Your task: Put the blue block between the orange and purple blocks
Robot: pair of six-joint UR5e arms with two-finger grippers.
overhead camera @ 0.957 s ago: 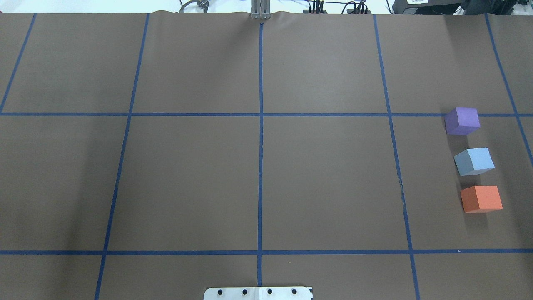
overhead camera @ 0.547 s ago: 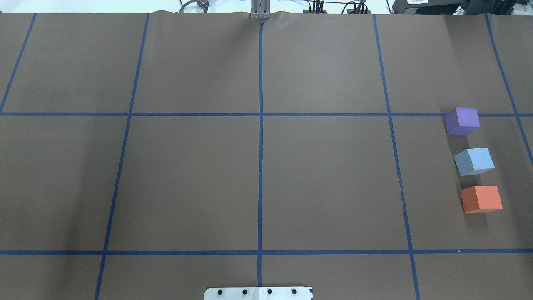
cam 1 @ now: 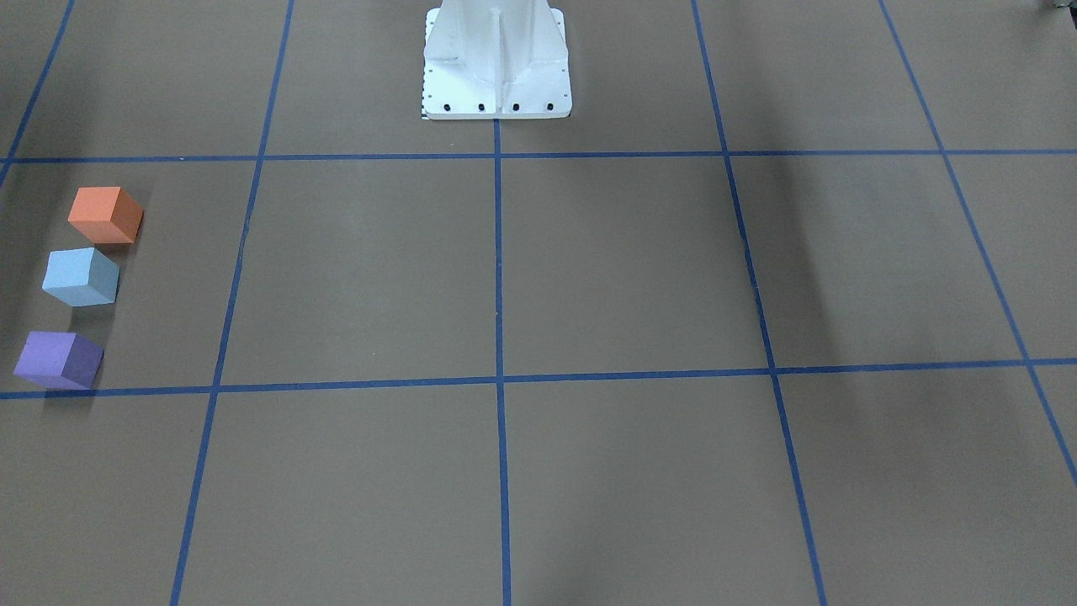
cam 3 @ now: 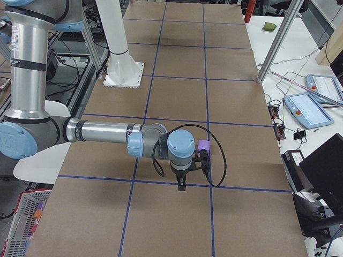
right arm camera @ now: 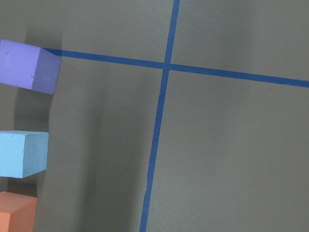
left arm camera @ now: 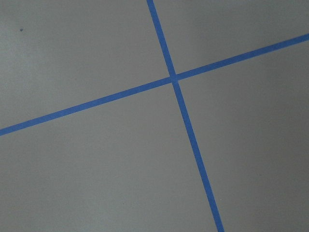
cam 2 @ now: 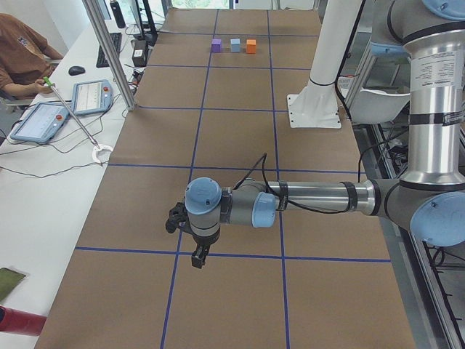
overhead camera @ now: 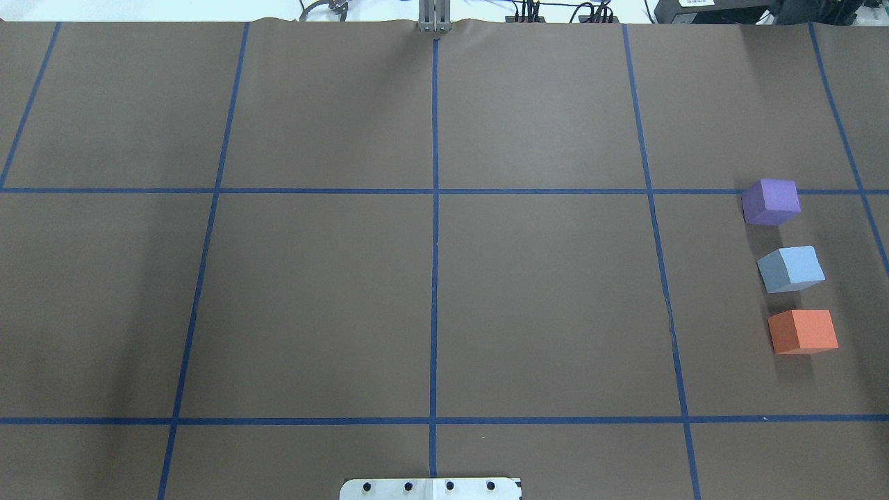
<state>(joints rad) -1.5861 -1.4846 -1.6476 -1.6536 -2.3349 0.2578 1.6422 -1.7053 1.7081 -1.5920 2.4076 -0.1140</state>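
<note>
The blue block (overhead camera: pixel 792 268) sits on the brown table between the purple block (overhead camera: pixel 771 201) and the orange block (overhead camera: pixel 803 331), in a column at the far right of the overhead view. All three show in the front view: orange (cam 1: pixel 105 214), blue (cam 1: pixel 82 276), purple (cam 1: pixel 59 359). They also show at the left edge of the right wrist view: purple (right arm camera: pixel 29 65), blue (right arm camera: pixel 23 153), orange (right arm camera: pixel 17 212). My left gripper (cam 2: pixel 197 259) hangs over bare table, far from the blocks. My right gripper (cam 3: pixel 181 186) hangs beside the purple block (cam 3: pixel 204 146). I cannot tell whether either is open or shut.
Blue tape lines (overhead camera: pixel 435 229) split the table into squares. The white robot base (cam 1: pixel 496 63) stands at the table's near middle edge. A side bench holds tablets (cam 2: pixel 91 97) and cables, with a metal post (cam 2: pixel 109 51) and a seated operator (cam 2: pixel 22 58) nearby.
</note>
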